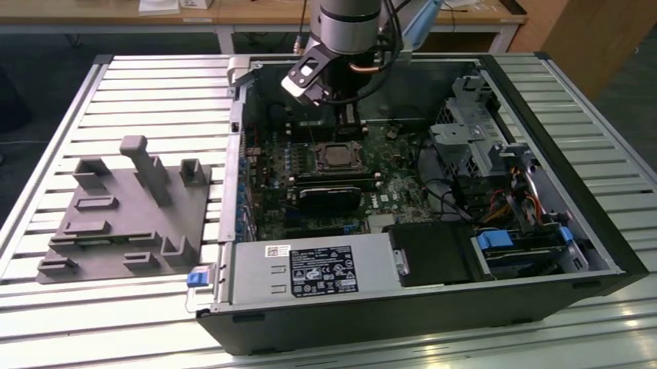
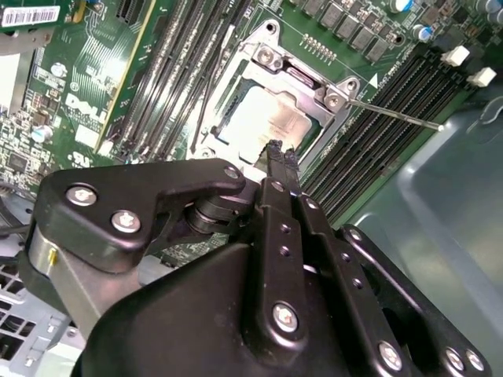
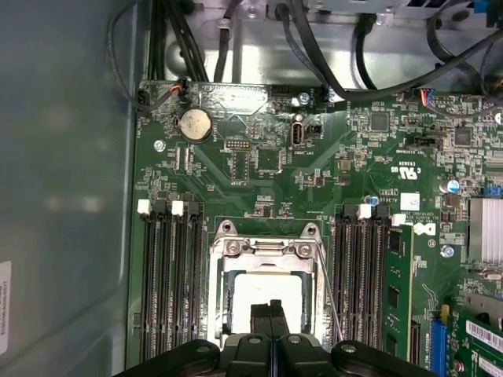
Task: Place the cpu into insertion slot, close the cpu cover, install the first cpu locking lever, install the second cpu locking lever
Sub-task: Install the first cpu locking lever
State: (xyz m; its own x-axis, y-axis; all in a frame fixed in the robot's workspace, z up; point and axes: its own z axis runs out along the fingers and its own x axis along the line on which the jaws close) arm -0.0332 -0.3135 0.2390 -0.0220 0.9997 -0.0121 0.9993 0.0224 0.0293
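Claw (image 3: 270,306) hides part of cpu (image 3: 259,294) and cpu cover (image 3: 226,290).

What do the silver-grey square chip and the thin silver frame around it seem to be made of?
Silver-grey square chip: its top looks like metal, smooth and matt; it glares pale under light. Thin silver square frame: probably stamped sheet steel, brighter finish; thin bent edges show.

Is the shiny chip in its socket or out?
In. In the first wrist view the cpu lies flat inside the insertion slot, framed on all sides.
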